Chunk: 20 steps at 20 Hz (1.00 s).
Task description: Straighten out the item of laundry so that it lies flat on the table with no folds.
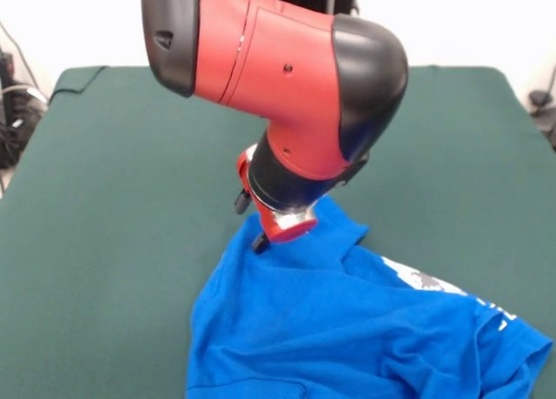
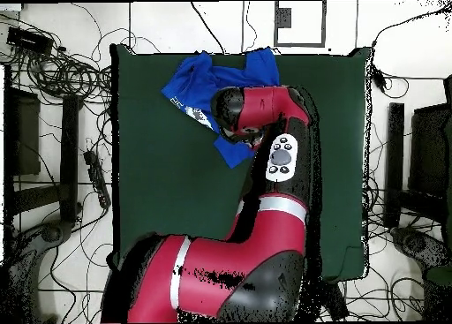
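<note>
Crumpled blue T-shirt (image 1: 347,329) under the claw (image 1: 261,238); its grip can't be told.

glossy red arm (image 1: 261,60) with black joint caps (small screws).

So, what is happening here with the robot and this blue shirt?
A red and black Sawyer arm is working on a bright blue T-shirt that lies on the green table. The gripper is down at one edge of the shirt, but the pictures do not show whether it has hold of the cloth. The shirt is still bunched and folded, with only part of its white print showing. In the overhead view it sits near the table's far edge, so it is not flat yet.
</note>
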### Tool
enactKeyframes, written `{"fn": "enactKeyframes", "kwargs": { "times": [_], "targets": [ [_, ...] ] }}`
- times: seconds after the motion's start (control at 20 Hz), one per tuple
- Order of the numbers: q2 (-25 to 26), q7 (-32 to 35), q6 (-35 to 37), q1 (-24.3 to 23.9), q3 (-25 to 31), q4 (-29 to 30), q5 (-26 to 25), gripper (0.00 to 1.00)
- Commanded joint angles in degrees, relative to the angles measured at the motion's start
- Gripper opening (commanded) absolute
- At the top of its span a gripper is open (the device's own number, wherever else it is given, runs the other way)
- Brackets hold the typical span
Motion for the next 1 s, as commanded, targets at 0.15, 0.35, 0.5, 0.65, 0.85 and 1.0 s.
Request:
{"fn": "enactKeyframes", "kwargs": {
  "times": [0.15, 0.35, 0.5, 0.65, 0.85, 1.0],
  "targets": [
    [-0.9, -6.2, 0.1, 1.5, 3.8, 10.5, -2.2, 1.0],
    [-2.3, -7.6, 1.6, 1.1, 4.5, 11.4, -2.1, 1.0],
    [-2.4, -9.9, -0.3, -0.5, 6.4, 13.8, -1.5, 1.0],
    [-1.5, -10.6, -6.3, -2.5, 9.0, 17.2, -0.9, 1.0],
    [-0.5, -10.2, -11.6, -4.4, 11.6, 19.7, -0.7, 1.0],
    [-0.3, -9.9, -12.9, -5.1, 12.9, 20.2, -1.1, 1.0]
  ]
}}
